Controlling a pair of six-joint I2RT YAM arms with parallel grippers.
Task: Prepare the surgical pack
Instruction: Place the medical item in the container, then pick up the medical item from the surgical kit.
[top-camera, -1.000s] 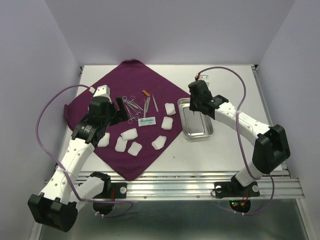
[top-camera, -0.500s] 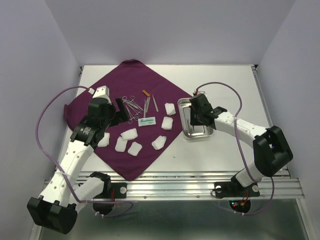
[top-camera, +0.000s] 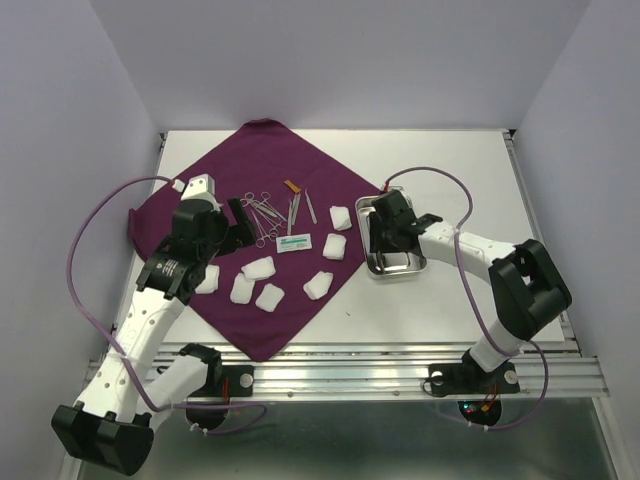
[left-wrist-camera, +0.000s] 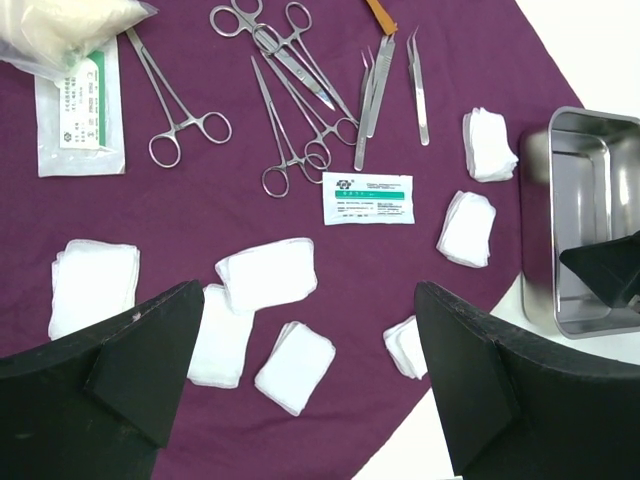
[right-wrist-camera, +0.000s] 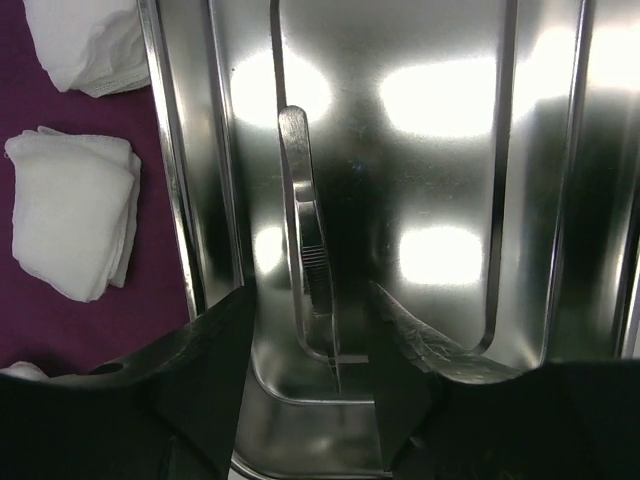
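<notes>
Hovered R fingers (right-wrist-camera: 190, 380) low over steel tray (top-camera: 400, 270), spread apart, gripping nothing. Saw tweezers (right-wrist-camera: 308, 250) lying loose on tray floor btwn them. Held L fingers (left-wrist-camera: 130, 370) wide open & empty, well left of tray, above purple cloth (top-camera: 260, 160). Found cloth's right corner reaching tray's left side. Noted gauze pads (left-wrist-camera: 265, 272) scattered on cloth left of tray, two just beside its left rim. Spotted forceps & scissors (left-wrist-camera: 290, 70) + small packet (left-wrist-camera: 367, 197) farther left.

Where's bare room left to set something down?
Bare: far corner of the cloth, beyond the instruments; its near corner, below the gauze pads; the table right of the tray. Crowded: mid-cloth, between instruments and gauze pads.
</notes>
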